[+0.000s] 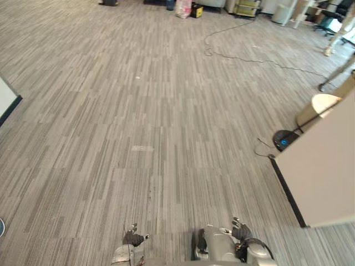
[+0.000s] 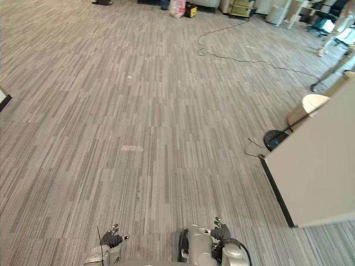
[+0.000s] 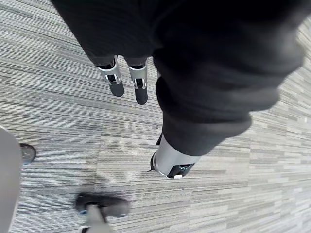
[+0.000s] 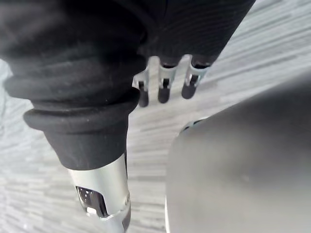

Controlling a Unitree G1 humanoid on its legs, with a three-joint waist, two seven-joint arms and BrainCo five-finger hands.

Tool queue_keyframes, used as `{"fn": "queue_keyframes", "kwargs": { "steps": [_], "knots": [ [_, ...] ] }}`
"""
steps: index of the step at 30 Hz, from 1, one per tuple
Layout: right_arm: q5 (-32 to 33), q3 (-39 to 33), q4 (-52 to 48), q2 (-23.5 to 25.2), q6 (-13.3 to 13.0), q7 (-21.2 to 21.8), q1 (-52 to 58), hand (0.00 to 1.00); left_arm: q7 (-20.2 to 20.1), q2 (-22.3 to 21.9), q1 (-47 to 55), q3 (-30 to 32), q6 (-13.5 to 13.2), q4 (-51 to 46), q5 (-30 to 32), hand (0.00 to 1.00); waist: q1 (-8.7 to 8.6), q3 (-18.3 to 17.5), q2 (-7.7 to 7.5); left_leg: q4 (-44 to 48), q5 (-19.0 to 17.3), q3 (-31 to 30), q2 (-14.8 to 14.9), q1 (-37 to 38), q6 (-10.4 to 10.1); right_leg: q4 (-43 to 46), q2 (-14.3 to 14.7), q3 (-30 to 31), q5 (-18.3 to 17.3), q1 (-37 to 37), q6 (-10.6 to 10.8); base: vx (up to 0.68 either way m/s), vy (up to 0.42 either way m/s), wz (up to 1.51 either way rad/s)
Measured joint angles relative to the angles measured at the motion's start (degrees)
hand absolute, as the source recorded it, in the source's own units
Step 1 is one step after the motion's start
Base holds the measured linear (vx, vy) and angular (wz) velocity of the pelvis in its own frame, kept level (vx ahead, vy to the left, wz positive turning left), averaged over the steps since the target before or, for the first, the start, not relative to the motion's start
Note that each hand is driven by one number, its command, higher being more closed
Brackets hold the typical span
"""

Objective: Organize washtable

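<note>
My left hand (image 3: 115, 80) hangs at my side over grey striped carpet, its fingers straight and its thumb (image 3: 170, 162) apart from them, holding nothing. My right hand (image 4: 164, 82) hangs the same way over the carpet, its fingers straight, its thumb (image 4: 102, 194) free and nothing in it. A white flat-sided piece of furniture (image 1: 321, 166) with a dark bottom edge stands at the right of the eye views, close to my right side.
A dark round device with a blue light (image 1: 284, 139) and a beige rounded object (image 1: 319, 108) sit by the white furniture. A thin cable (image 1: 244, 55) snakes over the far floor. Bags and boxes (image 1: 186, 8) line the far wall. A white panel (image 1: 6, 100) stands at the left edge.
</note>
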Motion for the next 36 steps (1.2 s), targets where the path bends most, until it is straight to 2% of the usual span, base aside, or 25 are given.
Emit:
{"fn": "queue_keyframes", "kwargs": {
  "steps": [1, 2, 3, 5, 6, 7, 8, 9, 11, 13, 14, 15, 16, 17, 18, 20, 22, 25, 28, 30, 31, 32, 33, 35, 36],
  "knots": [
    [-0.03, 0.01, -0.07, 0.22, 0.27, -0.09, 0.29, 0.00, -0.01, 0.02, 0.54, 0.05, -0.06, -0.08, 0.44, 0.00, 0.02, -0.34, -0.44, 1.31, -1.11, -1.15, -0.29, 2.35, -1.80, -0.99, 0.90, -1.26, 1.95, 0.02, -3.19, 0.85, 0.004, 0.74],
    [0.13, -0.15, -0.31, 0.39, 0.40, -0.07, 0.62, 0.00, -0.01, 0.01, 0.71, 0.08, -0.02, -0.06, 0.94, 0.00, -0.27, -0.76, -0.46, 2.79, -1.51, -2.16, -0.36, 2.89, -2.35, -0.37, 1.28, -0.29, 5.29, 0.15, -7.64, 1.22, 0.012, 0.95],
    [-0.37, -0.39, -1.55, -0.31, 0.62, 0.10, 0.73, 0.00, -0.13, -2.04, 0.80, 0.85, 0.00, 0.13, 1.10, 0.00, -0.91, -2.18, 2.40, 10.32, -1.34, -3.43, 2.28, 1.51, -3.22, 3.43, 1.99, -2.16, 9.48, 0.76, -8.49, 0.87, 0.011, 0.76],
    [-0.77, -0.27, -2.79, -0.94, 0.85, 0.02, 0.81, 0.00, -0.20, -3.66, 0.66, 2.44, 0.02, 0.10, 1.14, 0.00, -1.06, -1.84, 4.31, 21.94, 1.85, -1.94, 4.31, -3.33, -6.33, 3.45, 3.22, -2.62, 6.50, 2.70, -7.85, 0.76, 0.008, 0.22],
    [-0.83, 0.40, -3.52, -1.58, 1.00, -0.05, 0.79, 0.00, -0.48, -4.43, 1.07, 4.69, 0.04, -0.39, 1.20, 0.00, -0.89, -1.56, 5.61, 36.40, 8.35, -0.82, 6.65, -9.62, -9.80, 1.25, 4.94, -1.38, 5.38, 5.75, -8.19, 0.66, 0.002, -0.35],
    [-0.87, 0.46, -3.72, -1.62, 1.23, -0.11, 0.75, 0.00, -0.54, -4.56, 0.81, 5.86, 0.07, -0.42, 1.22, 0.00, -0.69, -1.49, 5.97, 44.96, 8.18, 1.76, 9.17, -13.45, -9.81, -0.91, 6.20, -0.66, 4.78, 9.03, -8.41, 0.92, 0.000, -0.41],
    [-0.73, 0.45, -3.38, -1.02, 1.73, -0.18, 0.81, 0.00, -0.64, -4.30, 0.56, 6.32, 0.05, -1.02, 1.20, 0.00, -0.72, -0.87, 5.05, 51.93, 6.18, 5.30, 12.68, -16.52, -8.72, -4.09, 6.99, 0.54, 3.88, 15.02, -9.02, 0.73, -0.008, -0.24],
    [-0.53, 0.45, -3.22, -0.58, 1.79, -0.22, 1.02, 0.00, -0.71, -3.90, 0.68, 6.26, 0.04, -1.75, 1.20, 0.00, -0.59, -0.73, 4.25, 52.97, 5.24, 6.64, 13.62, -17.66, -7.76, -5.46, 6.95, 1.26, 3.60, 17.92, -9.06, 0.80, -0.004, -0.24],
    [0.55, 0.52, -2.46, 0.93, 1.62, -0.51, 1.65, 0.00, -1.00, -3.34, 1.19, 6.18, -0.21, -4.28, 1.06, 0.00, 1.75, -1.35, 2.39, 48.91, 0.75, 9.48, 14.65, -24.28, -5.20, -10.61, 6.03, 5.65, 3.55, 25.58, -9.06, 0.57, 0.073, -0.68],
    [0.53, 0.52, -1.42, 2.12, 1.45, -0.59, 1.05, 0.00, -0.96, -3.29, 1.16, 6.06, -0.64, -4.91, 1.06, 0.00, 3.28, -1.42, 2.03, 36.85, -0.40, 8.44, 12.94, -29.09, -5.17, -11.59, 4.21, 8.72, 2.19, 27.96, -6.93, 0.45, 0.162, -0.94],
    [0.48, 0.52, -1.20, 2.39, 1.41, -0.59, 0.95, 0.00, -0.93, -3.18, 1.29, 6.05, -0.66, -4.85, 1.04, 0.00, 3.50, -1.29, 2.02, 30.30, 0.07, 6.24, 11.70, -31.41, -5.85, -11.76, 3.10, 10.10, 0.29, 28.91, -5.25, 0.44, 0.240, -0.66],
    [0.49, 0.36, -1.23, 1.95, 1.38, -0.63, 0.79, 0.00, -0.78, -3.53, 1.27, 5.78, -0.64, -4.80, 0.98, 0.00, 3.16, -1.11, 2.99, 22.50, 1.87, 2.77, 11.06, -33.58, -7.99, -11.48, 2.55, 10.49, -1.87, 30.03, -3.65, 0.42, 0.268, -0.50],
    [0.46, 0.32, -1.10, 1.55, 1.34, -0.92, 0.79, 0.00, -0.74, -3.51, 1.28, 5.29, -0.63, -4.56, 0.96, 0.00, 3.08, -1.02, 3.85, 18.28, 3.74, 0.91, 11.07, -33.87, -8.60, -10.85, 2.51, 11.05, -3.09, 30.69, -2.98, 0.37, 0.312, -0.44],
    [0.44, 0.42, -0.49, 0.81, 1.27, -1.24, 0.83, 0.00, -0.63, -3.89, 1.54, 4.17, -0.87, -3.84, 0.89, 0.00, 3.24, -1.37, 4.95, 14.86, 13.63, -0.01, 11.40, -32.58, -6.97, -8.16, 2.66, 12.48, -6.28, 31.46, -1.42, 0.39, 0.346, -0.35],
    [0.43, 0.55, 0.54, 1.16, 1.40, -1.31, 0.45, 0.00, -0.55, -3.14, 1.34, 3.98, -0.94, -3.80, 0.70, 0.00, 3.18, -1.88, 3.47, 15.02, 13.76, 1.44, 9.21, -30.49, -3.92, -5.62, 0.20, 13.36, -8.71, 32.25, -0.64, 0.46, 0.382, -0.32],
    [0.39, 0.91, 0.77, 2.37, 1.35, -1.28, 0.74, 0.00, -0.41, -2.15, 1.43, 4.04, -0.99, -3.76, 0.74, 0.00, 3.27, -2.79, 1.14, 14.78, 11.71, 2.90, 7.16, -29.34, -2.28, -2.94, -2.25, 13.55, -9.71, 31.64, -0.18, 0.34, 0.247, -0.19],
    [-0.10, 1.54, 0.53, 3.37, 1.40, -1.21, 0.91, 0.00, -0.13, -1.70, 1.47, 4.30, -0.85, -3.43, 0.56, 0.00, 3.73, -3.49, 0.01, 14.52, 9.58, 5.72, 6.02, -27.34, -0.77, 4.49, -4.12, 15.01, -9.48, 28.34, 0.17, 0.32, 0.242, -0.47],
    [-1.05, 1.67, 0.51, 3.56, 1.33, -1.11, 0.71, 0.00, 0.05, -1.75, 1.28, 3.90, -0.59, -2.06, 0.56, 0.00, 4.36, -3.18, 0.48, 11.40, 7.77, 10.29, 6.07, -19.89, 1.73, 22.28, -5.82, 15.01, -7.52, 22.04, 3.40, 0.26, 0.223, -0.73],
    [-1.91, 2.93, 0.43, 3.40, 1.13, -1.09, 0.60, 0.00, 0.08, -1.58, 1.40, 3.67, -0.54, -0.85, 0.56, 0.00, 3.52, -3.02, 0.90, 6.24, 7.73, 11.11, 6.39, -13.04, 1.82, 26.88, -7.36, 6.56, -10.24, 18.84, 2.23, 0.19, 0.101, -0.21],
    [-2.21, 3.31, 0.40, 3.43, 0.94, -1.10, 0.41, 0.00, 0.09, -1.43, 1.27, 3.70, -0.54, -0.33, 0.55, 0.00, 3.15, -3.09, 0.81, 4.06, 7.75, 11.20, 6.80, -11.10, 1.73, 23.19, -7.34, 2.93, -11.06, 16.55, 2.04, 0.11, 0.029, 0.04],
    [-2.21, 3.33, 0.50, 3.41, 0.80, -1.14, 0.31, 0.00, 0.05, -1.37, 1.21, 3.67, -0.53, 0.08, 0.62, 0.00, 3.08, -3.22, 0.79, 2.94, 7.82, 11.29, 6.84, -10.62, 1.21, 17.23, -6.62, 1.93, -10.87, 15.61, 2.06, 0.17, 0.007, 0.05],
    [-2.19, 3.30, 0.77, 3.42, 0.82, -1.16, 0.34, 0.00, -0.07, -0.98, 1.22, 3.53, -0.51, 0.32, 0.96, 0.00, 3.07, -3.57, 0.09, 2.68, 7.55, 10.60, 5.38, -10.30, 0.05, 4.34, -5.24, 2.89, -4.16, 15.23, -0.74, 0.31, -0.058, 0.15],
    [-2.10, 3.18, 1.18, 3.34, 0.89, -1.13, 0.54, 0.00, -0.02, -0.72, 1.02, 3.68, -0.53, 0.49, 1.01, 0.00, 3.14, -4.20, -1.26, 2.78, 6.98, 9.88, 3.81, -9.54, -0.75, 1.13, -5.80, 3.67, 0.00, 15.70, -0.21, 0.34, -0.074, 0.17],
    [-2.13, 2.61, 1.36, 2.19, 0.83, -1.13, 0.44, 0.00, -0.09, -2.56, 1.21, 3.90, -0.17, 1.21, 1.06, 0.00, 2.69, -4.83, 1.73, 2.73, 6.55, 8.30, 5.44, -8.73, -2.00, -2.09, -4.51, 2.38, 0.33, 18.88, -0.43, 0.25, -0.077, 0.24],
    [-2.11, 2.52, 1.49, 2.26, 0.83, -1.18, 0.30, 0.00, -0.13, -3.38, 1.36, 3.96, -0.10, 1.17, 1.19, 0.00, 2.43, -4.74, 2.36, 2.57, 6.03, 7.58, 6.42, -8.18, -2.74, -4.04, -3.57, 1.67, 0.47, 20.05, -0.26, 0.17, -0.076, 0.24]
  ]
}}
